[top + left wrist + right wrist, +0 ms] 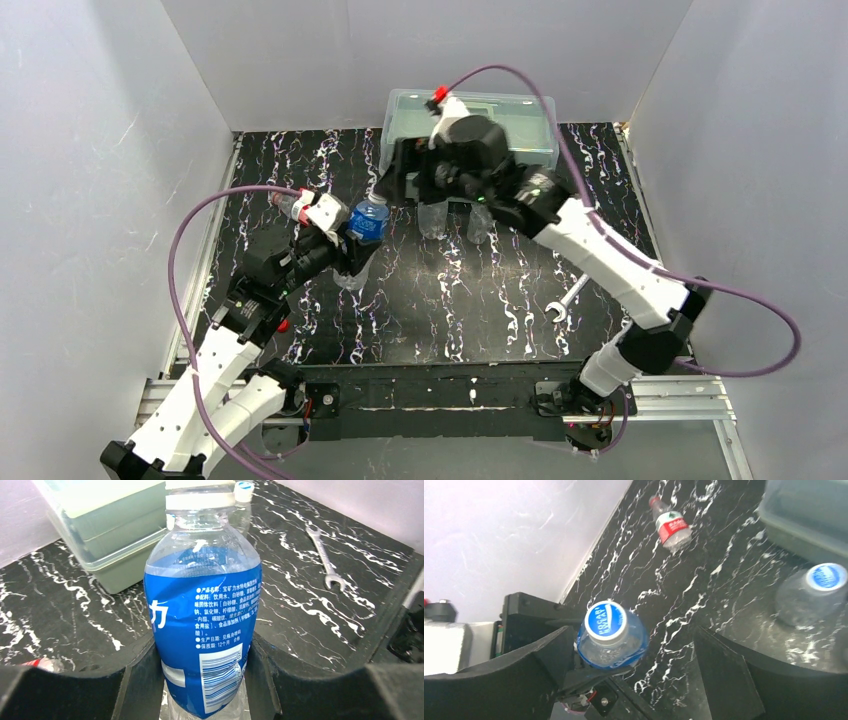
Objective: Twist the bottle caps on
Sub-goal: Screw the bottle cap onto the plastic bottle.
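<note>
- Left hand [202, 680] clamped on the upright blue-label bottle [205, 610], just off the box's [470, 125] front-left corner.
- Right hand [636, 647] points down over that bottle, spread wide and empty.

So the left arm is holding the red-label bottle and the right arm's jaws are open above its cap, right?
No, the left gripper holds the blue-label bottle, as the left wrist view shows; the red-label bottle lies on the table. The right gripper has its jaws open above the held bottle's cap.
</note>
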Controlling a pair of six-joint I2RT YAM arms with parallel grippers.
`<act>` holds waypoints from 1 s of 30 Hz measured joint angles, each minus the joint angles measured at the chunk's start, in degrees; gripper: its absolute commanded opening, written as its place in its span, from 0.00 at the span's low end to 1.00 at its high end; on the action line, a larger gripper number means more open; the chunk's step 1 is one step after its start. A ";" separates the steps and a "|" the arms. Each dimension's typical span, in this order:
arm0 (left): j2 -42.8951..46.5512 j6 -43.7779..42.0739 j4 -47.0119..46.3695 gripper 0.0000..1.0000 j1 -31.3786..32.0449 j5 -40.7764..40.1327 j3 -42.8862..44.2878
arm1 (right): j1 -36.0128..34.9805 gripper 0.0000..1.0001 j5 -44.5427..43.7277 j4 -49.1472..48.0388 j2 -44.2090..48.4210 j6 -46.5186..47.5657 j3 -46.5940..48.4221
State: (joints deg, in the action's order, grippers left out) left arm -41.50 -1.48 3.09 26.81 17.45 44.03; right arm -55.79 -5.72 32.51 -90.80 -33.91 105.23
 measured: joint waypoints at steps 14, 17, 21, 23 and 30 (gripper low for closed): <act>-1.62 10.12 -4.07 0.00 -2.73 33.81 -0.17 | 13.88 0.96 38.64 -12.22 18.34 13.14 -15.61; -2.01 12.15 -4.81 0.00 -2.80 38.27 -0.17 | 13.84 0.87 43.25 -16.17 18.34 12.33 -20.46; -2.16 13.84 -5.33 0.00 -2.86 41.48 -0.07 | 12.94 0.75 45.16 -19.54 18.34 10.84 -24.11; -2.40 14.47 -5.79 0.00 -2.86 42.51 0.04 | 11.89 0.72 45.22 -21.20 18.34 10.32 -24.52; -2.89 15.61 -6.10 0.00 -2.86 43.67 0.07 | 9.05 0.61 44.94 -25.05 19.04 9.94 -25.22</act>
State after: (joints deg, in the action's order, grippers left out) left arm -44.38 14.13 -3.01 23.94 61.12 44.10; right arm -46.74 39.22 7.46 -71.77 -23.97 80.01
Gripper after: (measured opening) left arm 0.485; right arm 0.654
